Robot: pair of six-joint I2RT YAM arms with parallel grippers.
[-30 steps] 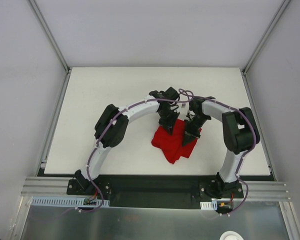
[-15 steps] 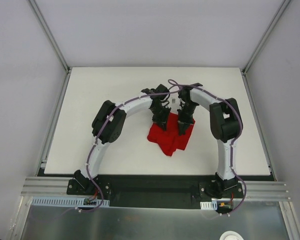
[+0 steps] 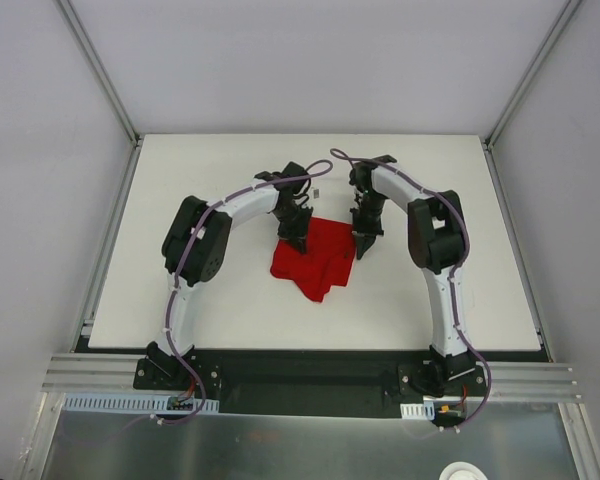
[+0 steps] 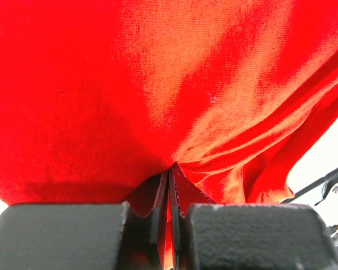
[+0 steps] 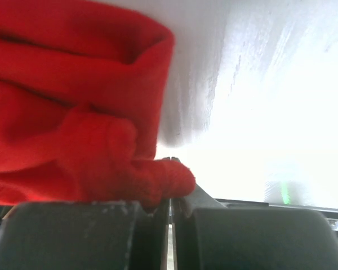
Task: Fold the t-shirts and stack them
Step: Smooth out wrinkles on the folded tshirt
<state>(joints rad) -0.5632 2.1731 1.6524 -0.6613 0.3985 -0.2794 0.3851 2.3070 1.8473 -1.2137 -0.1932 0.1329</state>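
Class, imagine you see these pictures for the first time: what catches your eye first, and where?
The bright red t-shirt, bunched in the middle of the white table, stands out at once. The left gripper is shut on its left-middle part, inside the edges, and the right gripper on its right edge.

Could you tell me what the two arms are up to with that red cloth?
Both arms are handling a red t-shirt on the white table. The left gripper pinches it left of the middle, inside its edges, and the right gripper pinches its right edge. It is crumpled, not yet neatly folded.
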